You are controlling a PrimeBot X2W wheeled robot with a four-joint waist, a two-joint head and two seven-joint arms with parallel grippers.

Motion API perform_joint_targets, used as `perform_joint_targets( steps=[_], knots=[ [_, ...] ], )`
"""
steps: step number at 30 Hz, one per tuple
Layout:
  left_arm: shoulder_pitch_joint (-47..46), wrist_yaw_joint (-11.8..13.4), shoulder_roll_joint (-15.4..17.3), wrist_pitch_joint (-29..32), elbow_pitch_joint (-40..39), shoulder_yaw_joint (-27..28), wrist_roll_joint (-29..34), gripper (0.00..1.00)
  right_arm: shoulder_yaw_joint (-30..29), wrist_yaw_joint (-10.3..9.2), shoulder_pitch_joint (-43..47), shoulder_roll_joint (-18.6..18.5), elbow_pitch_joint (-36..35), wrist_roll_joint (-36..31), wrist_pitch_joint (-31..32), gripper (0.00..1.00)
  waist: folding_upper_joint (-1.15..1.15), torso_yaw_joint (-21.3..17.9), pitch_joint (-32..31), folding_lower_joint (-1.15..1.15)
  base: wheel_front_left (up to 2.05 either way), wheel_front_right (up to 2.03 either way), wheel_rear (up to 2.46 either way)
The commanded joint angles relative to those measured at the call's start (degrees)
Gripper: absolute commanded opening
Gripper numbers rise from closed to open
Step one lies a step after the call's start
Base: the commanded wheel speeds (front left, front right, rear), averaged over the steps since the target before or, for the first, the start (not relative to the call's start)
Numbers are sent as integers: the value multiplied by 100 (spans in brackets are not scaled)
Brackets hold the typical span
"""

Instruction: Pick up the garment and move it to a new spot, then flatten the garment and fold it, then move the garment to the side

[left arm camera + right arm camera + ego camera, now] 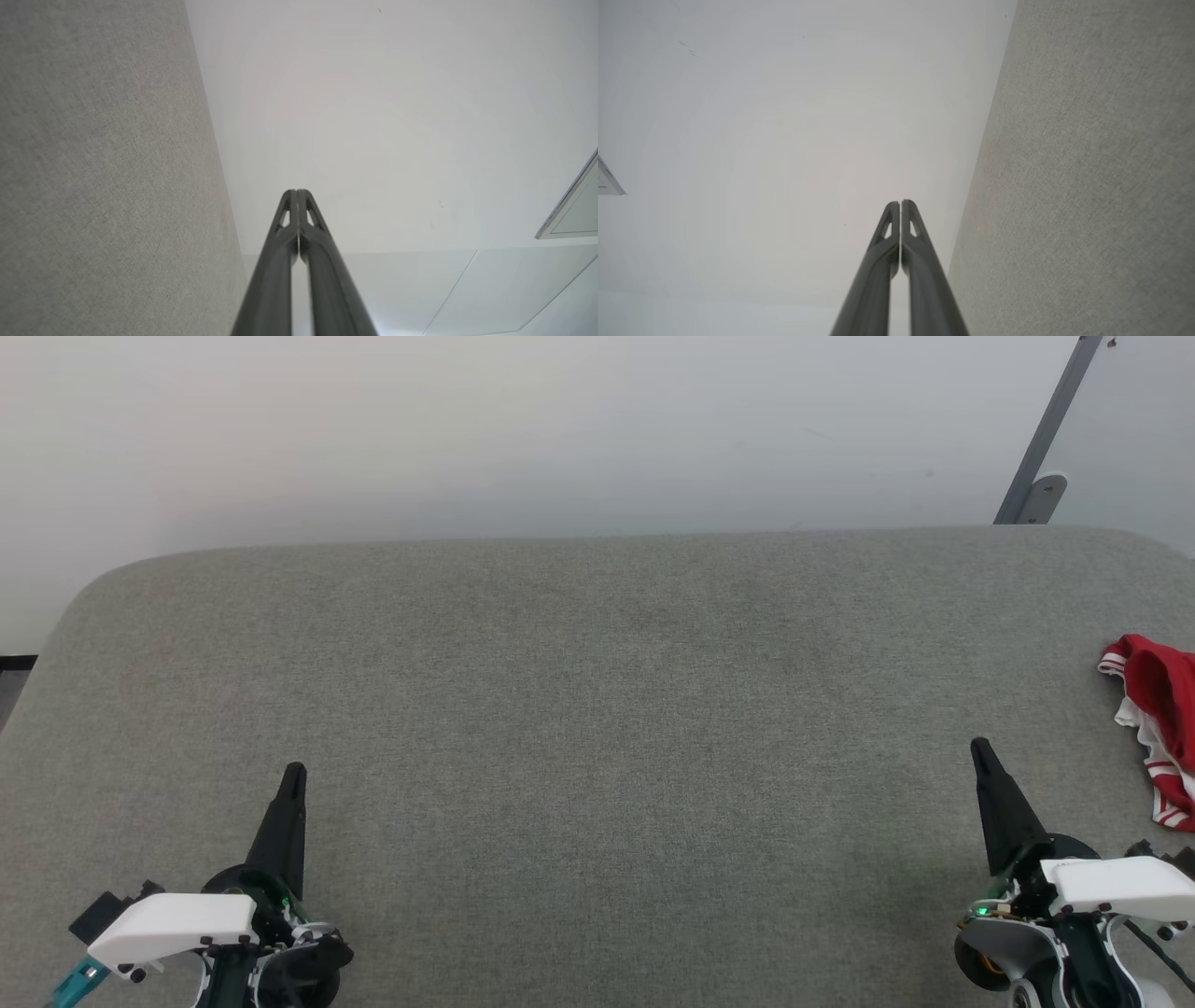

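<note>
Garment [1163,695] in heap at rt edge of grey surface [597,709]; L tool [294,773] & R tool [979,747] narrow, empty.

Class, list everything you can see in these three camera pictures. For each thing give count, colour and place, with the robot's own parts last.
garment: one, bright red with white and striped trim, bunched on the surface, cut off by the head view's right edge.
surface: one, grey fabric, rounded far corners, across the head view.
wall: one, pale grey-white, behind the surface.
metal strut: one, grey, slanting, upper right.
left gripper: one, dark fingers shut, lower left.
right gripper: one, dark fingers shut, lower right, apart from the garment.
</note>
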Motion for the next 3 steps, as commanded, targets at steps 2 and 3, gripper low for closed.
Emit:
perform_joint_targets(
  steps=[2, 3],
  knots=[
    [-74, -33, -1, 16, -3, 14, 1, 0, -2, 0, -16, 10, 13, 23, 17, 0, 0, 0, 0, 0, 0, 0, 0],
    [-74, -32, -1, 16, -3, 14, 1, 0, -2, 0, -16, 10, 13, 23, 17, 0, 0, 0, 0, 0, 0, 0, 0]
  ],
)
